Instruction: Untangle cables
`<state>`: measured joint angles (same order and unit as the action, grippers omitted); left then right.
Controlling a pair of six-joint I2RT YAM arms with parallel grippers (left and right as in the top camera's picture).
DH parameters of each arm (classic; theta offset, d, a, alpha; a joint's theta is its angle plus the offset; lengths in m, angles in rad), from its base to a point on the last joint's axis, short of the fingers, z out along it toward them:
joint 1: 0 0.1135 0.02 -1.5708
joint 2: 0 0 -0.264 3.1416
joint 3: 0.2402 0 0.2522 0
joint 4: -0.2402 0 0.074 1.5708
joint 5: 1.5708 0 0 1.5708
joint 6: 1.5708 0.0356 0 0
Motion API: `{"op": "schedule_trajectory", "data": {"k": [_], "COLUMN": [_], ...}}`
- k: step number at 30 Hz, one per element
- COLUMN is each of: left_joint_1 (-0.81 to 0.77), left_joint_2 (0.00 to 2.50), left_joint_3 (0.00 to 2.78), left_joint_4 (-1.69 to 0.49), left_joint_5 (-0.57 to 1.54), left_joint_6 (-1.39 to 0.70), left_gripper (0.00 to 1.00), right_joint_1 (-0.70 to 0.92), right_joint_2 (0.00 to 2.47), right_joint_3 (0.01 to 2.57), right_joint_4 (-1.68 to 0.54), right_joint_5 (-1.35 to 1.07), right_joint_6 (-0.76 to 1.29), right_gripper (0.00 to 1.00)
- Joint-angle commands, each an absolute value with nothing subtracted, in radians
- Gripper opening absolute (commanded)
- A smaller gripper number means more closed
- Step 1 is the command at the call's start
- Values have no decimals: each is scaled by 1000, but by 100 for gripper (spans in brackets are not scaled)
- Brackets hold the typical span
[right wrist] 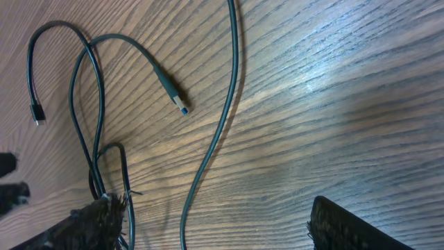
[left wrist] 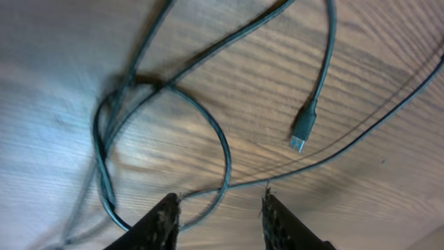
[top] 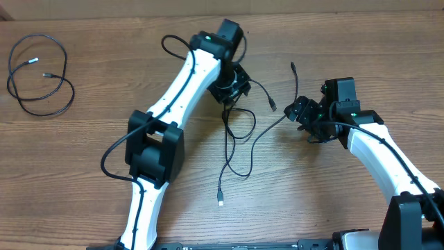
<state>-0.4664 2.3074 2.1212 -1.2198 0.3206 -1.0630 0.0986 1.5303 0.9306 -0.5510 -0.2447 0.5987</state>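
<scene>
Left gripper [left wrist: 218,207] hangs released over the knotted cables [top: 227,137] at centre frame, a loop just ahead of its tips. Right gripper [right wrist: 215,221], jaws wide, straddles one strand; another cable [top: 47,73] lies coiled upper left.

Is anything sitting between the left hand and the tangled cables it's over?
Nothing visible does. The left hand is open directly over the cables, and their loop crosses the gap between its fingers on the wooden table.

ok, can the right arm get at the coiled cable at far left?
Probably not. The coiled cable lies alone at the far left of the table; the right gripper sits right of centre, and the left arm stretches across between them.
</scene>
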Motion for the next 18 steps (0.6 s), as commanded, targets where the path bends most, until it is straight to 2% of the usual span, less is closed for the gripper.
{"op": "schedule_trajectory", "data": {"k": [1, 5, 8, 12, 15, 18], "left_joint_1": [-500, -529, -545, -559, -569, -579], "left_joint_2": [2323, 2325, 2335, 2350, 2370, 2402], "left_joint_3": [2128, 2124, 2117, 2109, 2108, 2107], "left_joint_4": [-1223, -1223, -1217, -1221, -1221, -1219], "left_joint_5": [254, 155, 142, 112, 112, 112], "left_joint_6": [-1411, -1662, -1771, -1768, -1718, -1697], "left_gripper": [44, 50, 56, 57, 49, 47], "right_joint_1": [97, 97, 97, 97, 97, 97], "right_joint_2": [1509, 1509, 1509, 1509, 1509, 1509], "right_joint_3": [950, 950, 950, 950, 950, 950], "right_joint_4": [-548, -548, -550, -556, -555, -556], "right_joint_5": [-217, -217, -217, -217, -216, -217], "right_joint_6": [595, 595, 595, 595, 595, 595], "right_gripper": [85, 87, 88, 89, 92, 92]}}
